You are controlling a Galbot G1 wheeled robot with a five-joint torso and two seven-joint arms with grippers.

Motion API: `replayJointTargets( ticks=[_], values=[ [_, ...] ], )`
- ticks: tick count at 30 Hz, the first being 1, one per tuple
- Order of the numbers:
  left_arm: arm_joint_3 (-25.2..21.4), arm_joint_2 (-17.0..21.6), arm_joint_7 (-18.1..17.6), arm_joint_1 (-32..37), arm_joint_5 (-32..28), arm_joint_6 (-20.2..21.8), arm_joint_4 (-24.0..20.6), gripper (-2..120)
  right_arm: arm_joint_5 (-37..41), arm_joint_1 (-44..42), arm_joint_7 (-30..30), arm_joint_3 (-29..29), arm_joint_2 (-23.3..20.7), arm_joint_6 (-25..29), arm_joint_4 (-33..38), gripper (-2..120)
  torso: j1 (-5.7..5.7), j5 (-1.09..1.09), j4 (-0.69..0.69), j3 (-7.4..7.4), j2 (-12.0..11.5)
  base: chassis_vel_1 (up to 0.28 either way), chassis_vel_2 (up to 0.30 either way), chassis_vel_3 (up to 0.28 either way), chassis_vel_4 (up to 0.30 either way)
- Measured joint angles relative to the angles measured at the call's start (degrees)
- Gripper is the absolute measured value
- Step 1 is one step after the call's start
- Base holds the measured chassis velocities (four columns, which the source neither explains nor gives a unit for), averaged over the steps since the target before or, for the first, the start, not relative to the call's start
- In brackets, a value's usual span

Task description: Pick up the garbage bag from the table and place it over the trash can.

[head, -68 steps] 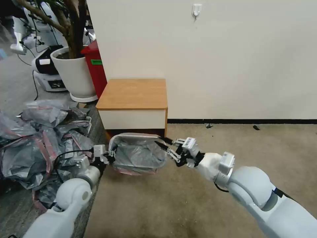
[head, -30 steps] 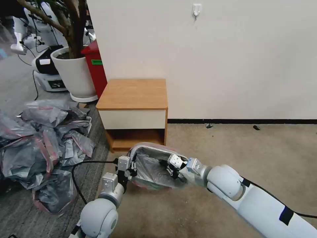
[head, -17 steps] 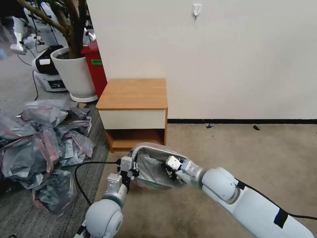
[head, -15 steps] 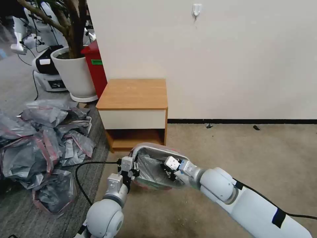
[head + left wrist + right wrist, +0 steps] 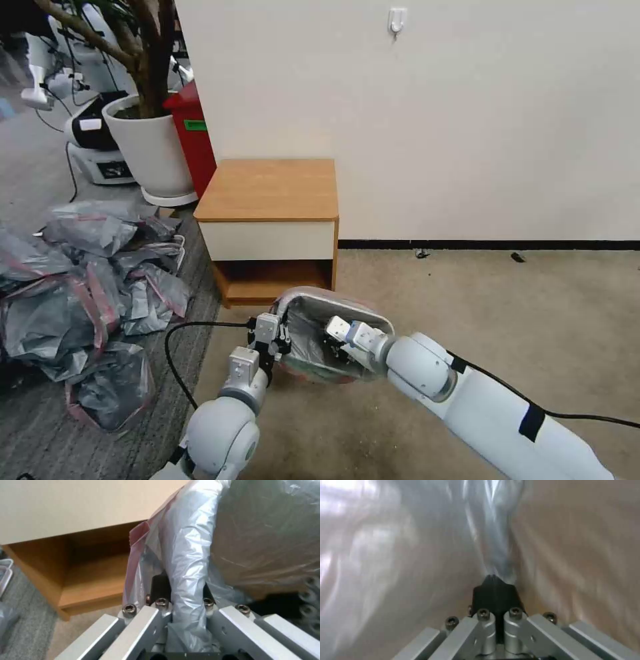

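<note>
The trash can [image 5: 375, 319] sits on the carpet in front of the table [image 5: 267, 190], which has a bare top. The grey garbage bag [image 5: 303, 333] lines the can, and its pink band wraps the outside below the rim. At the can's left rim, my left gripper [image 5: 283, 331] is shut on a fold of the garbage bag [image 5: 186, 555]; the left gripper [image 5: 183, 590] has plastic running between its fingers. My right gripper [image 5: 331, 343] reaches down inside the can. There the right gripper [image 5: 495, 582] is shut, with a pleat of the garbage bag [image 5: 493, 542] running off its tips.
A heap of similar grey-and-pink bags [image 5: 80, 293] lies on the floor to the left. Behind it stand a white plant pot [image 5: 150, 143] and a red bin [image 5: 193, 130]. A black cable [image 5: 193, 327] trails by my left arm. Open carpet [image 5: 500, 313] stretches to the right.
The can with the bag has shifted slightly right, along with my left arm. My right gripper has gone deeper into the can, and my left gripper has kept its hold at the rim.
</note>
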Motion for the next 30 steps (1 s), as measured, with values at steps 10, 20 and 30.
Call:
replayJointTargets(
  ticks=[10, 20, 30],
  values=[
    [1.4, 0.0, 0.0, -1.4, 0.1, 0.1, 0.4, 2, -0.3, 2.3, 0.3, -1.8, 1.9, 0.0, -4.8, 0, 0.00, 0.00, 0.00, 0.00, 0.0, 0.000, 0.000, 0.000, 0.000],
    [1.7, -0.3, -0.1, -1.2, 0.0, 0.2, 0.0, 2, -1.5, 2.5, 0.4, -1.9, 2.7, 0.0, -7.5, 0, 0.00, 0.01, 0.00, 0.00, 0.0, 0.000, 0.000, 0.000, 0.000],
    [1.6, -0.4, -0.2, -0.2, -0.1, 0.2, -0.7, 2, -2.0, 2.4, 0.7, -1.7, 2.9, 0.1, -9.6, 0, 0.00, 0.00, 0.00, 0.00, 0.0, 0.000, 0.000, 0.000, 0.000]
  ],
)
